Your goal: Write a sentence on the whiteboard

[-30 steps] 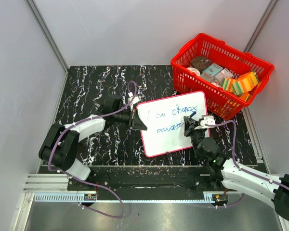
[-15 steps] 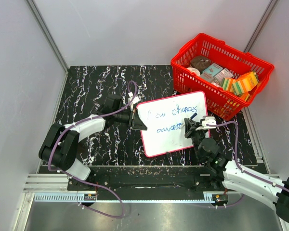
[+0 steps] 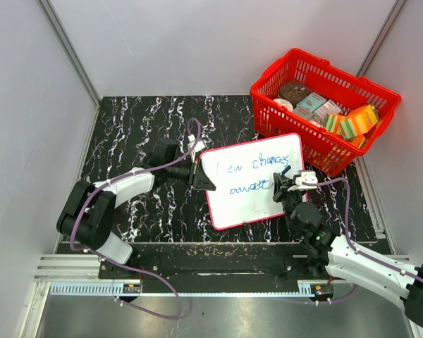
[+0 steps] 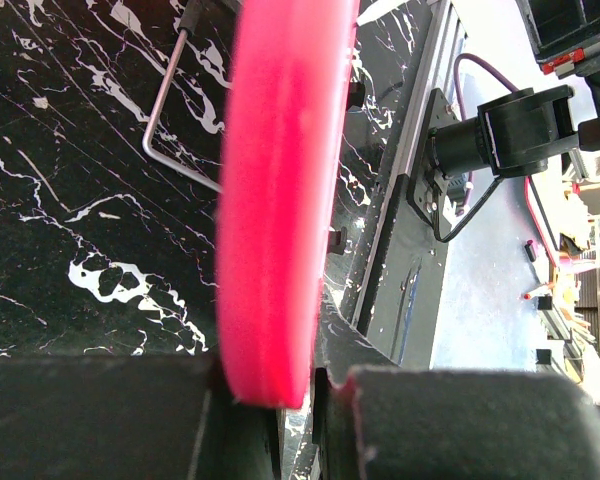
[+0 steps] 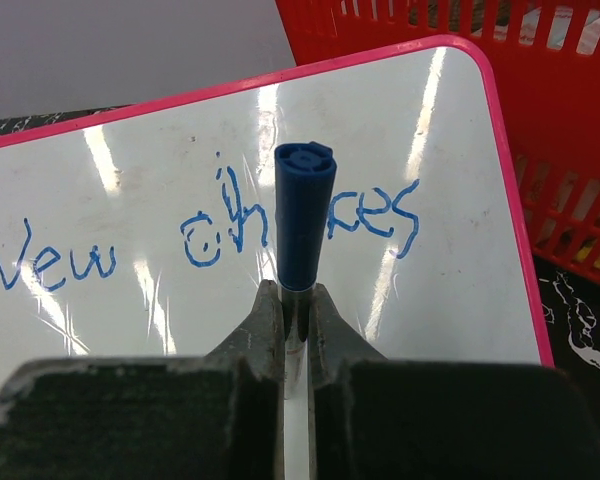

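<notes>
The whiteboard, white with a thin red rim, stands propped up mid-table in front of the red basket. Blue script reads "New chances" with a second line below; the top line also shows in the right wrist view. My left gripper is shut on the board's left rim, which fills the left wrist view edge-on. My right gripper is shut on a blue marker and holds it over the board's right part, at the end of the second line. The marker's tip is hidden.
A red basket with several boxes and packets stands at the back right, behind the board's far corner. The black marbled table is walled by grey panels. A metal wire stand shows under the board in the left wrist view.
My right gripper has shifted slightly to the right along the second line with the marker. The left arm and the board have not moved.
</notes>
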`<state>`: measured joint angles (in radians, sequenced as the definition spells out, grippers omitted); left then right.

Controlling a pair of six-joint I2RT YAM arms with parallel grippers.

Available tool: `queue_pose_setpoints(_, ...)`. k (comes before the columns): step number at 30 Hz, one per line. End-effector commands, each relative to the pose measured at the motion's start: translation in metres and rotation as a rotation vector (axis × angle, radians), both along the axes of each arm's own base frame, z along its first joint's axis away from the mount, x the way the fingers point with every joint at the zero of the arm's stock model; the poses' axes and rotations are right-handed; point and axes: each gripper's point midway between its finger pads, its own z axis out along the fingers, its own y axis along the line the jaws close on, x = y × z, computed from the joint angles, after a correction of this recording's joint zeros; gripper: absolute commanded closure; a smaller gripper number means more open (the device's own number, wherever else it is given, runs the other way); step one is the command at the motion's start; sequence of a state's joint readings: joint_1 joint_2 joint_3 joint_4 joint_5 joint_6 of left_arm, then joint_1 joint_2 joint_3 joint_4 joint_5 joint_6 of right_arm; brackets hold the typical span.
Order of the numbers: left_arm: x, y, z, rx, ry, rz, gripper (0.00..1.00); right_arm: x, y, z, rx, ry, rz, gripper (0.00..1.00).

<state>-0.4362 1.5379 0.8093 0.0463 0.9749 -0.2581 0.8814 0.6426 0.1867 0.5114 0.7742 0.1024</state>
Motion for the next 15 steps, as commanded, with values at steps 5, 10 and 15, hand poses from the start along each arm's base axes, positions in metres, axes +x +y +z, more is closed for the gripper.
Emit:
queue_pose_setpoints(5,0.024,0.012,-0.026,0.157,-0.174,0.074,1.0,-0.008,-0.004,0.057,0.078,-0.122,0.04,1.0)
queue_pose_setpoints(10,0.025,0.012,-0.025,0.16,-0.176,0.079,1.0,-0.026,-0.007,0.089,0.144,-0.186,0.122,1.0)
queue_pose_setpoints(15,0.029,0.014,-0.029,0.181,-0.169,0.107,0.96,-0.038,-0.015,0.107,0.174,-0.206,0.143,1.0)
